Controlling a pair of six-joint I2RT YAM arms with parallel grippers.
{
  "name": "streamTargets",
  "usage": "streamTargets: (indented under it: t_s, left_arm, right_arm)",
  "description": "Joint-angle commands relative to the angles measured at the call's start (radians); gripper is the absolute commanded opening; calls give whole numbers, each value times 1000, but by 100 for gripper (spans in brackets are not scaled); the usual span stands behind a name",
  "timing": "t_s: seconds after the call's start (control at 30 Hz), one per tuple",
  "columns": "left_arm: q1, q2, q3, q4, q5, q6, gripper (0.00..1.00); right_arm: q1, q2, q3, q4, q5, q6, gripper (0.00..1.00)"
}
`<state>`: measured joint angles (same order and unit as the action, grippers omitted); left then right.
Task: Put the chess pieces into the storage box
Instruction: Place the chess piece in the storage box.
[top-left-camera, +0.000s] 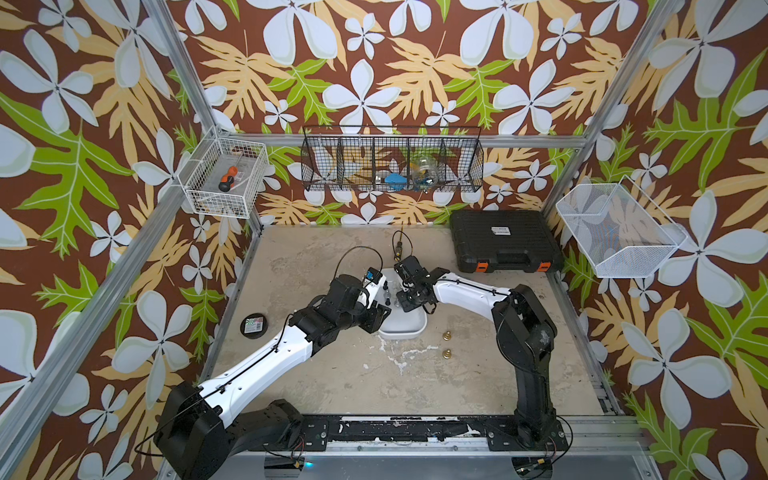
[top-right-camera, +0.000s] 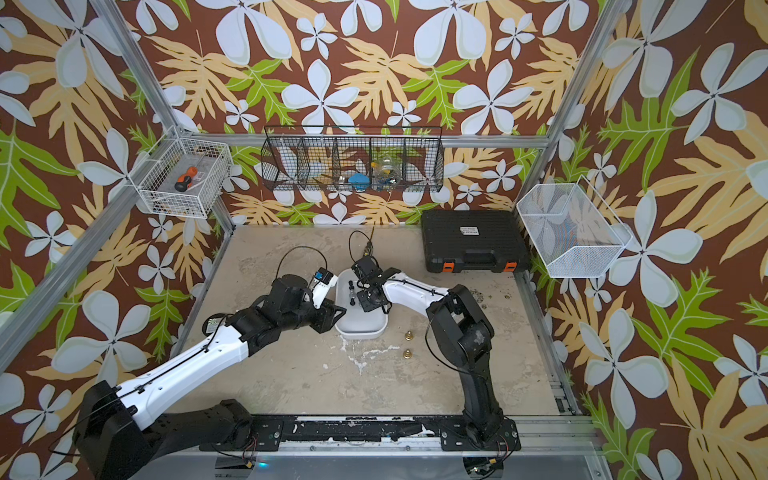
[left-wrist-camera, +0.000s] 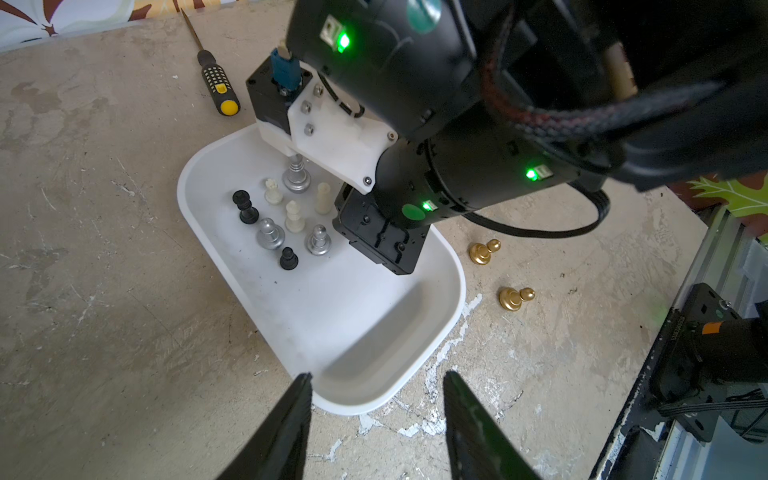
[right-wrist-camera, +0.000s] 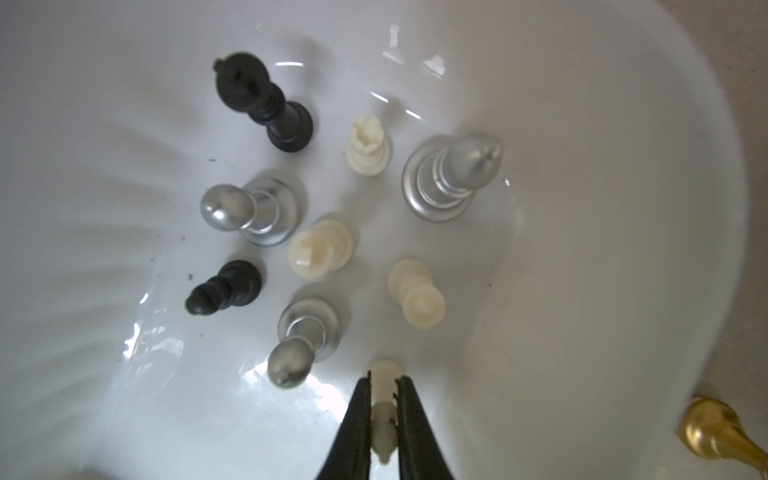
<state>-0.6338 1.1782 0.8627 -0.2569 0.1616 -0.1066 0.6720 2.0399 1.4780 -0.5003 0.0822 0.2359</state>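
The white storage box (left-wrist-camera: 332, 316) lies mid-table, seen in both top views (top-left-camera: 409, 329) (top-right-camera: 360, 331). Several chess pieces stand in its far end: silver (right-wrist-camera: 451, 174), cream (right-wrist-camera: 320, 249) and black (right-wrist-camera: 266, 102). My right gripper (right-wrist-camera: 384, 384) hangs low over the box floor, shut on a small cream chess piece (right-wrist-camera: 384, 409) pinched between its fingers. Two gold chess pieces (left-wrist-camera: 482, 252) (left-wrist-camera: 515, 297) stand on the table just right of the box. My left gripper (left-wrist-camera: 378, 376) is open above the box's near corner, with nothing held.
A yellow-tipped black screwdriver (left-wrist-camera: 216, 83) lies behind the box. A black case with orange latches (top-left-camera: 503, 239) sits at the back right, and a round black tin (top-left-camera: 254, 325) at the left edge. Wire baskets (top-left-camera: 226, 176) hang on the walls.
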Motion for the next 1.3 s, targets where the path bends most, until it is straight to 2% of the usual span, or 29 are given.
streamTargets:
  t_s: [0.0,0.33,0.53,0.63,0.73,0.83,0.93,1.23,1.27]
  left_arm:
    - [1,1,-2,4,-4,7,53]
    - [1,1,-1,4,-4,5,53]
    - [1,-3,5,28,21,-18,53]
    - [1,-8,15,57,53,-33,53]
    - [0,7,44,65,68,-40,53]
    - [0,35,90,62,57,-42,53]
    - [0,64,135,54,16,-61,53]
    - [0,182,228,1,-2,-29,55]
    - [0,180,227,6,-5,-27,58]
  right_arm:
    - [1,-19,-2,7,12,10,19]
    - [3,-88,9,-26,4,14,35]
    - [-1,-272,-31,-39,-34,36,38]
    - [-49,-390,-86,4,-42,61,40]
    - [-155,-441,-139,47,-85,80,41]
    - [-269,-431,-176,68,-108,91,41]
    - [-320,-394,-182,76,-74,82,42]
    - [-333,-236,-137,75,-61,72,46]
    - [-333,-229,-136,85,-67,74,47]
